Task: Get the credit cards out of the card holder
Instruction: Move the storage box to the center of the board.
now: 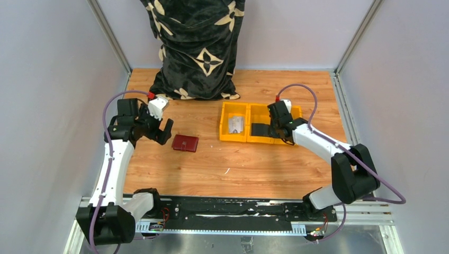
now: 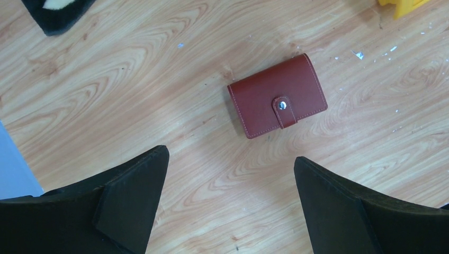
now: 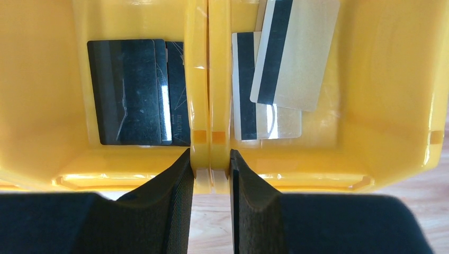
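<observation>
Left wrist, closed card holder point(image 2: 277, 95) slanting up-right, left claw point(image 2: 230, 156) spread, right claw point(image 3: 209, 154) pinching yellow bin point(image 3: 402, 79)

The closed card holder point(image 1: 185, 143) lies left of centre on the wooden surface point(image 1: 238, 169) with bare wood on every side. Nothing stands between it and the left arm's wide-spread jaws just to its upper left. At upper middle a dark patterned cloth point(image 1: 196, 47) drapes onto the back of the surface and closes off that edge, while grey walls point(image 1: 47, 106) shut in both sides. Right of centre the yellow bin point(image 1: 259, 123) bars the way, its double inner wall point(image 3: 209, 79) pinched between the right arm's jaws and its high sides fencing in the cards point(image 3: 286, 69), open only at the top.
</observation>
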{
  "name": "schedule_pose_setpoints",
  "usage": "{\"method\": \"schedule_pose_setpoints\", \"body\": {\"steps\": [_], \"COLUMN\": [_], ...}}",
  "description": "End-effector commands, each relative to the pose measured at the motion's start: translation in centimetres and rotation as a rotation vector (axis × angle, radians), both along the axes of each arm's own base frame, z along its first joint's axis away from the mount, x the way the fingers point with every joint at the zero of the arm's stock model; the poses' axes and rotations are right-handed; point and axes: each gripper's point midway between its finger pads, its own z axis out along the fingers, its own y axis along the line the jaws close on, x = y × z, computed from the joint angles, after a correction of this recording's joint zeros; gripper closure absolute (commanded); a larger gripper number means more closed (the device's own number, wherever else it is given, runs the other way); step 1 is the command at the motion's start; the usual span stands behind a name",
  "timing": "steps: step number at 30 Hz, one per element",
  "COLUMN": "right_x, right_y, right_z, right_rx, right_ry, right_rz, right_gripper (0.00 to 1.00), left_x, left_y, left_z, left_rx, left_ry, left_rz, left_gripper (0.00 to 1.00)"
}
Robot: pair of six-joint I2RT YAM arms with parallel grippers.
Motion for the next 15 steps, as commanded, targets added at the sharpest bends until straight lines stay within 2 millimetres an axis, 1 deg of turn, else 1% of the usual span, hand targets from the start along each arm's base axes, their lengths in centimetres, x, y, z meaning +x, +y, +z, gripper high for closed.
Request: {"method": "schedule_pose_setpoints", "body": {"steps": [1, 7, 8, 9, 11, 12, 15], "right_x": [2.2, 4.1, 4.3, 4.5, 4.6, 4.5, 4.3], "right_y": [2.4, 4.1, 4.4, 4.9, 5.6, 5.8, 6.2], "right_z": [1.6, 1.8, 1.6, 1.7, 1.7, 2.0, 3.7], "right_rx": [0.011, 0.028, 0.032, 0.047, 0.052, 0.056, 0.064], "right_ry": [-0.071, -0.098, -0.094, -0.087, -0.083, -0.092, -0.155], "right_rz": [0.011, -0.003, -0.002, 0.005, 0.014, 0.021, 0.044], "right_gripper": [1.0, 0.99, 0.97, 0.93, 0.74, 0.62, 0.34], "left_x": [-0.7, -1.3, -1.4, -1.4, -1.5, -1.5, -1.4], "left_y": [0.1, 0.2, 0.2, 0.1, -0.2, -0.3, -0.5], "left_z": [-0.5, -1.3, -1.5, -1.6, -1.7, -1.9, -2.3], "left_rx": [0.013, 0.047, 0.05, 0.049, 0.038, 0.031, 0.015], "left_ry": [0.02, 0.029, 0.033, 0.037, 0.047, 0.053, 0.075], "left_rz": [-0.023, -0.061, -0.069, -0.075, -0.092, -0.099, -0.104], "left_gripper": [0.0, 0.0, 0.0, 0.0, 0.0, 0.0, 0.0]}}
